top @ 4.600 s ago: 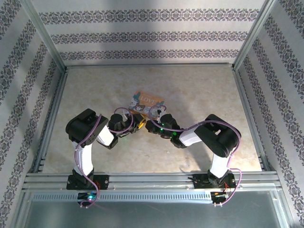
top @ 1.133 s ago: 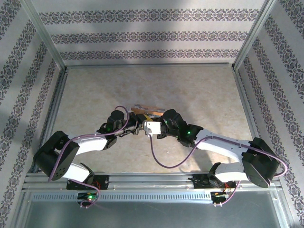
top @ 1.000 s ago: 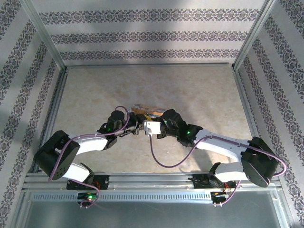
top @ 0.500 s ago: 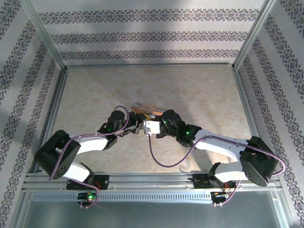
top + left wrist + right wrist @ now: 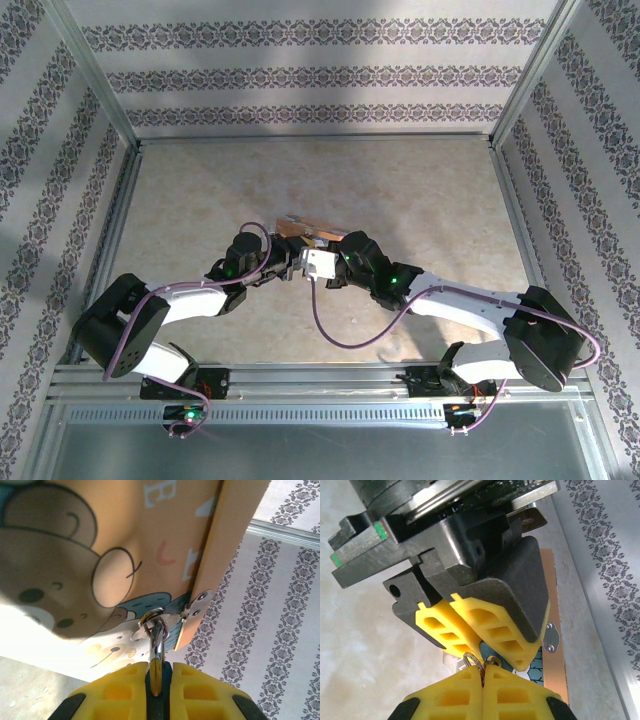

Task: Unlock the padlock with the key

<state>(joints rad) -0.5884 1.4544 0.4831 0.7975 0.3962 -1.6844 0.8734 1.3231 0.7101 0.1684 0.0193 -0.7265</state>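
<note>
Both pairs of jaws are clenched. Our left gripper point(image 5: 159, 674) pinches the padlock point(image 5: 125, 540), and our right gripper point(image 5: 483, 673) nips a small wire ring point(image 5: 467, 658). We see them meeting mid-table point(image 5: 420, 190), with patterned walls point(image 5: 320, 75) beyond.

Patterned striped walls point(image 5: 320, 75), beige tabletop point(image 5: 200, 190), metal rails point(image 5: 320, 378)

Right hand point(image 5: 483, 672) newly shut, slightly nearer the padlock point(image 5: 302, 226).
</note>
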